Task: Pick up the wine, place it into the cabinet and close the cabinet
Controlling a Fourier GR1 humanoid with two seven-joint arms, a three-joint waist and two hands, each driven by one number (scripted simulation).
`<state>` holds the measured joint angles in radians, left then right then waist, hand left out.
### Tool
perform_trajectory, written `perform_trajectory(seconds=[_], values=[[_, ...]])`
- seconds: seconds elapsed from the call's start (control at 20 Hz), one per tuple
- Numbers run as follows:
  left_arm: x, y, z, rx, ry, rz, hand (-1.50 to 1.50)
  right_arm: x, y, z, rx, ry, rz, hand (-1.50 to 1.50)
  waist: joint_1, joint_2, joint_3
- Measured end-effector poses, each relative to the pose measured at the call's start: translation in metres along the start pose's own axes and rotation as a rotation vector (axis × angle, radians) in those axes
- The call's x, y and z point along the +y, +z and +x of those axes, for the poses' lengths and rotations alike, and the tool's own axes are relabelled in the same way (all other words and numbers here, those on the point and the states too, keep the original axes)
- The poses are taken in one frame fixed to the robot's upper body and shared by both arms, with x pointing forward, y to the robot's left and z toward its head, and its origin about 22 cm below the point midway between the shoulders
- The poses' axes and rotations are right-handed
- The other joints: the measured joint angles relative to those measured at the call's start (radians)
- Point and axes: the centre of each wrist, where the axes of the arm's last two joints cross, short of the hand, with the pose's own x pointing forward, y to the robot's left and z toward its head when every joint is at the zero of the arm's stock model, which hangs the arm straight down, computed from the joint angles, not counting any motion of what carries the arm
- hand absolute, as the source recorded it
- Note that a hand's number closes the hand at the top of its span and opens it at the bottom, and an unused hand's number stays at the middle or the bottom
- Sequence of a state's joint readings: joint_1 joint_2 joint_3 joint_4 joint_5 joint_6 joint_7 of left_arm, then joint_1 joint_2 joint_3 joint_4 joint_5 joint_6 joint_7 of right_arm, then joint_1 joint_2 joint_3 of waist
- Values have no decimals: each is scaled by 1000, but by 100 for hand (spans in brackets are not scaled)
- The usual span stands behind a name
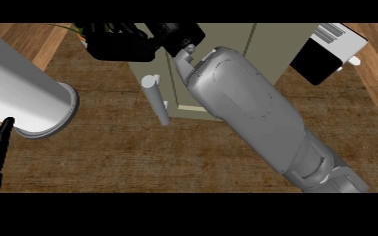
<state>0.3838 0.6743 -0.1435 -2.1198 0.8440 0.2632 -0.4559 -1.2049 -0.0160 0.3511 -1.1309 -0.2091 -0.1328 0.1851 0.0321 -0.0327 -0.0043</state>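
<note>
Head view showed the right hand [122, 42], black, over the grey-green cabinet [273, 42] at the wooden counter's [148, 155] far edge; whether its fingers gripped anything could not be told; the wine bottle and its long axis were hidden; a pale grey cabinet handle [156, 100] stood upright.

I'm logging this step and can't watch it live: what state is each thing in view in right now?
Cabinet: standing on the counter, door with the handle looks nearly shut.
Right hand: at the cabinet's top, fingers unclear.
Left hand: only a dark sliver at the left edge.
Wine: not visible.
Black-and-white box: beside the cabinet, tilted.
</note>
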Motion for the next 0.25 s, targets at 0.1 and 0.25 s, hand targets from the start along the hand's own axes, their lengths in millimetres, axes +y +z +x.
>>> perform_trajectory(seconds=[0.1,0.25], values=[[-3,-3,1,-2,4,-4,-150,-3,-1,-3,-10,30,3,150,1,-3,1],[-3,-4,-1,2,10,-2,-150,-7,0,-6,-16,53,14,150,0,-6,0]])
